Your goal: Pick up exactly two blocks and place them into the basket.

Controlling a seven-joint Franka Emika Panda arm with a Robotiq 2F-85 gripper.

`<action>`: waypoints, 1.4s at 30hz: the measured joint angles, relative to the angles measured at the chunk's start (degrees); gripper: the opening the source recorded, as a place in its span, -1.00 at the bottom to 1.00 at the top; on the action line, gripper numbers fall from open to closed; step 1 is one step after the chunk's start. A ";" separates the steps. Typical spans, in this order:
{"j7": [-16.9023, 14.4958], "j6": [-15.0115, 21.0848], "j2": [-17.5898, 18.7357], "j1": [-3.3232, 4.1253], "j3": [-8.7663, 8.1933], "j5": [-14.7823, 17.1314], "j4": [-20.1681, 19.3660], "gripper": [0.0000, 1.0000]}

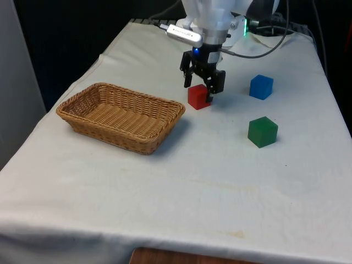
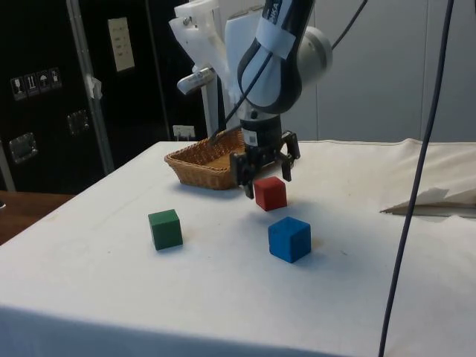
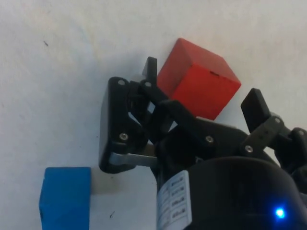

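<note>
Claw (image 1: 201, 91) spread, its fingers straddling the red block (image 1: 198, 97), which stands on the desk (image 1: 181, 187) just beside the basket (image 1: 121, 116) on the front view's right; no contact evident in the wrist view, where the block (image 3: 197, 84) sits skewed between the fingers. Blue block (image 1: 261, 87) and green block (image 1: 262, 132) lie apart on the desk. The red block is judged rigid, light and smooth-faced; best pinched across two opposite flat sides, not its corners.

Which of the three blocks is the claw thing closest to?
The red block: the end effector is right over it, fingers open on either side. The blue block and green block sit apart, untouched.
</note>
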 measured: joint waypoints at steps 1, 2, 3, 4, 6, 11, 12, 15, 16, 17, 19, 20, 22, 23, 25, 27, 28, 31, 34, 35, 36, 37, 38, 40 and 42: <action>0.23 0.00 0.00 0.00 0.11 0.00 0.00 1.00; 0.34 0.00 0.00 -0.06 0.17 0.00 0.00 1.00; 0.46 0.00 0.00 -0.06 0.23 0.00 0.00 0.98; 0.52 0.00 0.00 -0.06 0.23 0.00 -0.06 0.86; 0.63 0.00 0.06 -0.06 0.23 0.00 -0.06 0.21; 0.74 0.00 0.06 -0.06 0.29 0.00 -0.06 -0.80; 0.80 0.00 0.06 -0.06 0.29 0.00 -0.06 -1.00; 0.86 0.06 0.00 -0.06 0.29 0.00 0.00 -1.00; 0.86 0.06 0.00 -0.06 0.29 0.00 0.00 -1.00; 0.86 0.06 0.00 -0.06 0.29 0.00 0.00 -1.00; 0.86 0.06 0.00 -0.06 0.29 0.00 0.00 -1.00; 0.86 0.06 0.00 -0.06 0.29 0.00 0.00 -1.00; 0.86 0.06 -0.06 -0.06 0.23 0.00 0.00 -1.00; 0.86 0.06 -0.17 -0.06 0.17 0.00 0.00 -1.00; 0.74 0.06 -0.69 -0.06 0.00 -0.06 -0.17 -1.00; 0.69 0.06 -1.03 -0.06 -0.11 -0.11 -0.29 -1.00; 0.57 0.06 -1.38 -0.06 -0.17 -0.17 -0.40 -1.00; 0.46 0.06 -2.58 -0.06 -0.52 -0.92 -0.57 -1.00; 0.46 0.00 -3.32 -0.06 -0.74 -1.55 -0.57 -1.00; 0.46 0.00 -3.55 -0.06 -0.86 -1.78 -0.57 -1.00; 0.46 0.00 -3.55 -0.06 -0.86 -1.78 -0.57 -1.00; 0.46 0.00 -3.78 -0.06 -0.97 -2.01 -0.57 -1.00; 0.34 0.00 -3.95 -0.06 -1.15 -2.29 -0.46 -1.00; -0.29 -0.11 -4.30 -0.11 -1.66 -2.46 -0.17 -1.00; -1.38 -0.46 -4.64 -0.23 -2.18 -2.46 0.23 -1.00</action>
